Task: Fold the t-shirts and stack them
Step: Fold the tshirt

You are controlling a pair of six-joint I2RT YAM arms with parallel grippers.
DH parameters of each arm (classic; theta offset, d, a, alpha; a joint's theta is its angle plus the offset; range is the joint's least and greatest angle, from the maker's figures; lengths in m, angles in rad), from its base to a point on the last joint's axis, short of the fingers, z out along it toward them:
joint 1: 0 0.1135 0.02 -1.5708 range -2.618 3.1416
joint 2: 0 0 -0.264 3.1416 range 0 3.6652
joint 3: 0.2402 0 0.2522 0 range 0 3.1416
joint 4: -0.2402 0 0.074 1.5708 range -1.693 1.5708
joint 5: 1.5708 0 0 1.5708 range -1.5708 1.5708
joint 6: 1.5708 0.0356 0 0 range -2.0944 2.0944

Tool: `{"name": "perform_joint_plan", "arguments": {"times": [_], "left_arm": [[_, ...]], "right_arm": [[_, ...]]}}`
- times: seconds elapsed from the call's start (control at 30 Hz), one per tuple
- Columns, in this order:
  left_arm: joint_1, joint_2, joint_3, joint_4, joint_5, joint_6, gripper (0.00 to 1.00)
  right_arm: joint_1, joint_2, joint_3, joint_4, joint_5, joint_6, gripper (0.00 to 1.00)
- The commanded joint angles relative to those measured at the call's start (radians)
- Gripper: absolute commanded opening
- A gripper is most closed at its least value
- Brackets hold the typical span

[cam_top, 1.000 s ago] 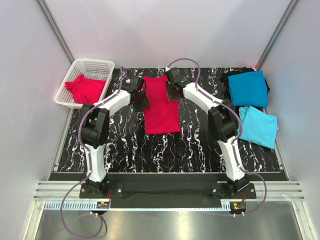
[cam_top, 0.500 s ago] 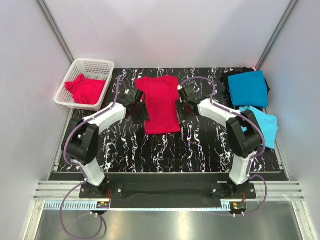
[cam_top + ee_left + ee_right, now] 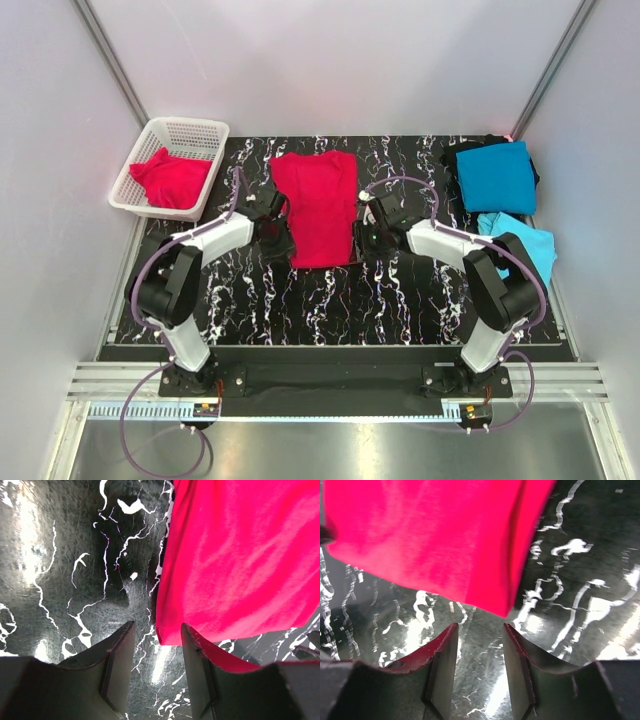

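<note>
- Since half a second ago both arms have drawn back toward their bases. The left gripper (image 3: 277, 238) and the right gripper (image 3: 368, 238) are now beside the near corners of the red t-shirt (image 3: 320, 205), no longer beside its middle.
- Plain white walls (image 3: 330, 60) close the place on three sides.
- The table (image 3: 330, 300) is black with white veins, like marble, and it shines under the light.
- The red t-shirt lies flat in the middle of the table, lengthwise, with its wider end far from the arms.
- A teal-blue t-shirt (image 3: 497, 177) lies folded at the far right, and a sky-blue t-shirt (image 3: 525, 250) lies just in front of it.
- A white mesh basket (image 3: 150, 140) at the far left holds a second red t-shirt (image 3: 170, 178), crumpled.
- Left gripper: the jaws are apart and hold nothing. In the left wrist view the shirt's near left corner is just ahead of the gap.
- Right gripper: the jaws are also apart and empty. The shirt's near right corner lies just ahead of the fingers (image 3: 517, 670).
</note>
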Motion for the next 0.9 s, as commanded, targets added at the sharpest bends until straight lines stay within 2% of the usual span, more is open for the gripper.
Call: {"name": "perform_joint_plan", "arguments": {"times": [0.0,0.33,0.63,0.87], "left_arm": [[-0.009,0.028,0.015,0.037,0.004,-0.011,0.46],[-0.009,0.103,0.032,0.076,0.045,0.003,0.46],[-0.011,0.080,0.009,0.075,0.068,0.001,0.46],[-0.009,0.078,0.021,0.066,0.070,0.010,0.46]], "right_arm": [[0.006,-0.039,-0.018,0.081,-0.062,0.004,0.47],[0.006,0.017,-0.009,0.084,-0.019,-0.028,0.46],[0.006,0.082,-0.028,0.115,-0.027,-0.021,0.44],[0.004,0.093,0.027,0.086,0.039,-0.039,0.44]]}}
